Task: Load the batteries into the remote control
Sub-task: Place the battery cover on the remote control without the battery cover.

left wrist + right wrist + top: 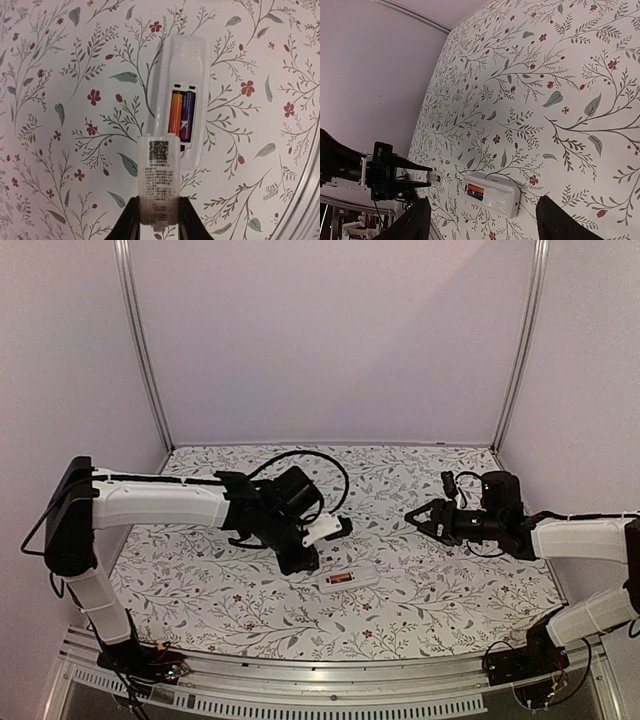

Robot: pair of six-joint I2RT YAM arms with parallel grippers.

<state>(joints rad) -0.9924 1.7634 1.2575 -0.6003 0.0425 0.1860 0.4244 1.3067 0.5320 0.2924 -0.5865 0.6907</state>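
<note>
The white remote control (181,65) lies back-up on the flowered table, its battery bay uncovered. Two batteries sit side by side in the bay, an orange one (175,116) and a dark purple-black one (187,118). My left gripper (159,207) hovers just short of the remote's near end, shut on a translucent white battery cover (159,175) printed with a code label. In the top view the left gripper (300,558) is just left of the remote control (348,579). My right gripper (415,515) stands open and holds nothing, up and to the right of the remote control (495,195).
The flowered tabletop (200,580) is walled by pale panels at the back and sides. A metal rail (330,680) runs along the near edge. A curved table edge shows at the lower right of the left wrist view.
</note>
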